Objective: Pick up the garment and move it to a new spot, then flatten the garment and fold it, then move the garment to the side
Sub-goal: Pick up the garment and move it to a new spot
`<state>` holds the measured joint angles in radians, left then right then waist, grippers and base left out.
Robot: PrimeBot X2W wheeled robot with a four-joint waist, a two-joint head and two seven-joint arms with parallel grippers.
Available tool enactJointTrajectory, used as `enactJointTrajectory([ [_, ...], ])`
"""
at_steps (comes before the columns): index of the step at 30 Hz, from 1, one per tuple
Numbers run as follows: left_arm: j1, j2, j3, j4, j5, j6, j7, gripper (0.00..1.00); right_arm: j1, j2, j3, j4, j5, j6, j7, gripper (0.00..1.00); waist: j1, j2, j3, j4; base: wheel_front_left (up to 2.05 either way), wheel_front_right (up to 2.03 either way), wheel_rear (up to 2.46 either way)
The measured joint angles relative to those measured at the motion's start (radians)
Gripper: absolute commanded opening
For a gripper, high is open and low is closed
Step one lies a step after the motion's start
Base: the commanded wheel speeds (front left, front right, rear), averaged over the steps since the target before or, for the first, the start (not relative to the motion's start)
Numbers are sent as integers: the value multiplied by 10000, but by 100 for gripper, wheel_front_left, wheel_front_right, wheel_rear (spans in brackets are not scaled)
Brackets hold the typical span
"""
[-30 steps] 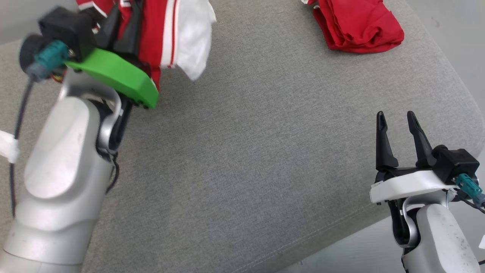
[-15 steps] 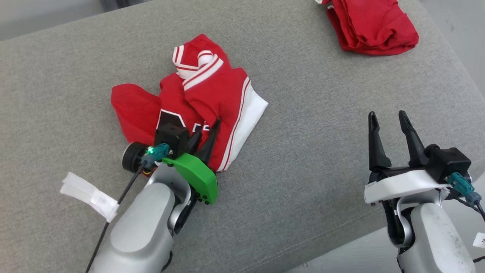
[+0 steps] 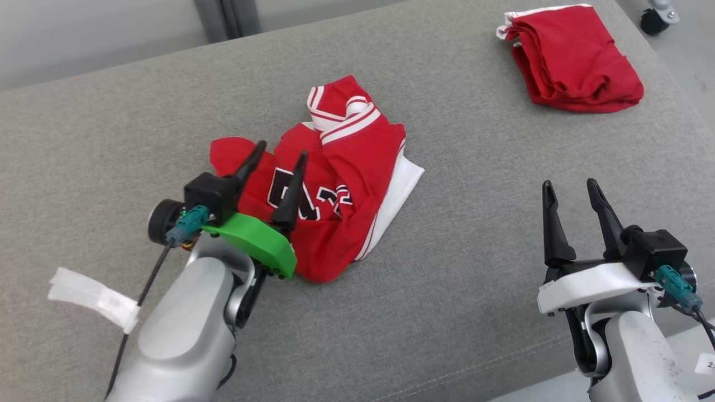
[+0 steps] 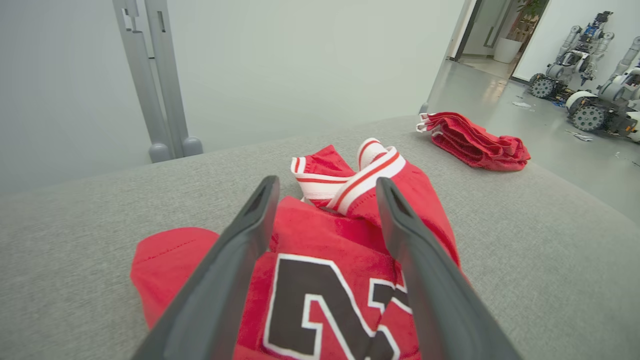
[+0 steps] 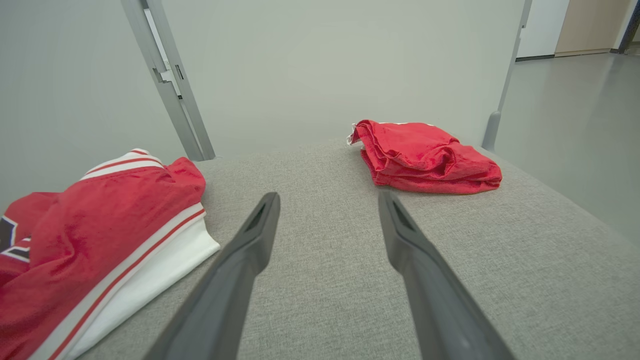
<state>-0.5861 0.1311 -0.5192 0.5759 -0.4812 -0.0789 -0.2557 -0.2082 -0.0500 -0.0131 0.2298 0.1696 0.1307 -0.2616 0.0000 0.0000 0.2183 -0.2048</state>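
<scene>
Lowered and let go the red jersey (image 3: 357, 162), now crumpled on the tabletop (image 3: 475, 290), opened the left claw (image 3: 282, 149) over its number print.

A crumpled red jersey (image 3: 335, 190) with white trim and dark numerals lies on the grey upholstered surface (image 3: 447, 268). The left gripper (image 3: 282, 149), fingers parted, overlaps the jersey's near left part; contact cannot be told. The right gripper (image 3: 570, 183), fingers parted, stands well apart to the jersey's right. A folded red garment (image 3: 575, 61) lies beyond the jersey, far to its right.
</scene>
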Motion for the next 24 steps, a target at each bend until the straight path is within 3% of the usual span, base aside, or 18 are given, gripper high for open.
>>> enactJointTrajectory([
  [13,1539,1275,2182,-1801,-46,715,-65,100,378,-19,-132,8,-318,0,-2,100,0,0,-720,1353,0,0,0],
  [24,3403,1530,3515,-3375,284,1064,-69,100,612,-59,-90,-81,-401,0,-8,100,0,0,-1145,2321,0,0,0],
])
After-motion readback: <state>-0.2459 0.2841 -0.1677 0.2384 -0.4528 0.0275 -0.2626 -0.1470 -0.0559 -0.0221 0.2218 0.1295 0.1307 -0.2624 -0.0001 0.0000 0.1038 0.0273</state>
